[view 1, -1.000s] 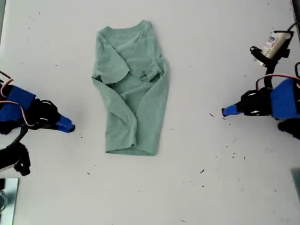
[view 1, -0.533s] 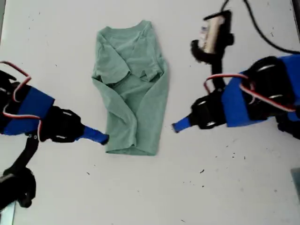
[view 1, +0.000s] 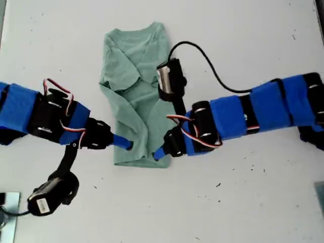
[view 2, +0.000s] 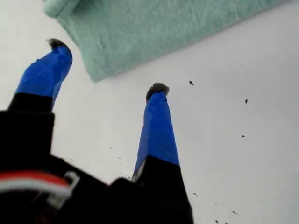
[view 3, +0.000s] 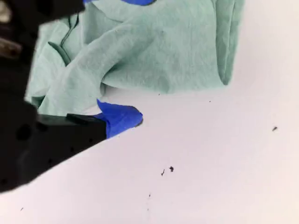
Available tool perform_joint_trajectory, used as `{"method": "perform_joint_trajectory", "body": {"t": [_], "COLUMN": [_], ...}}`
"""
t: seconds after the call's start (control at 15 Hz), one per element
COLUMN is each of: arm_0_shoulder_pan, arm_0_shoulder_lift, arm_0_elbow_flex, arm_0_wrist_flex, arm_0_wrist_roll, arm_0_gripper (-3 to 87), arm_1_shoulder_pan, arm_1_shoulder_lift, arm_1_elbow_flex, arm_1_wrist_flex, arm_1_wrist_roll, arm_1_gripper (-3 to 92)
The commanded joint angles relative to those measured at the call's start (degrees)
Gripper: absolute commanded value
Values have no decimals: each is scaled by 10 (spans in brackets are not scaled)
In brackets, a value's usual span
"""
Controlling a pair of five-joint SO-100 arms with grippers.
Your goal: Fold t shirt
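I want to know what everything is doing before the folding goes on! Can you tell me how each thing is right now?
t shirt: lying on the table, sides and sleeves folded in to make a long strip, not yet folded end to end.
my first gripper: open, just short of a shirt corner.
my second gripper: open, with the shirt's edge between its jaws.
table: white, dotted with dark specks.

Both arms are black plastic wrapped in wide bands of blue tape, with red and white wires looping at the joints. My first gripper (view 2: 105,65) has two blue-taped fingers with dark tips; my second gripper's (view 3: 121,60) fingers are blue-taped too. A black cable trails from a wrist camera.
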Motion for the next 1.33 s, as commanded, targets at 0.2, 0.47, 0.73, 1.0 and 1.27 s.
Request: {"method": "perform_joint_trajectory", "body": {"t": [0.2,0.47,0.73,1.0,1.27], "arm_0_shoulder_pan": [-7,4,49,164,174], "arm_0_shoulder_lift": [-167,-246,-282,-279,-253], "arm_0_elbow_flex": [-24,-79,-164,-357,-385], "arm_0_wrist_flex": [-115,-116,-96,-87,-92], "arm_0_wrist_roll": [23,33,42,67,73], "arm_0_gripper": [366,136,-1,-1,-1], "arm_1_shoulder_pan": [-6,-15,-37,-108,-105], "arm_1_shoulder_lift": [-98,-167,-133,91,101], "arm_1_elbow_flex": [-80,-93,-83,0,9], "arm_1_wrist_flex": [-33,-25,-13,-4,-42], "arm_1_wrist_roll": [11,16,-24,-56,-69], "arm_1_gripper": [308,43,17,18,18]}}
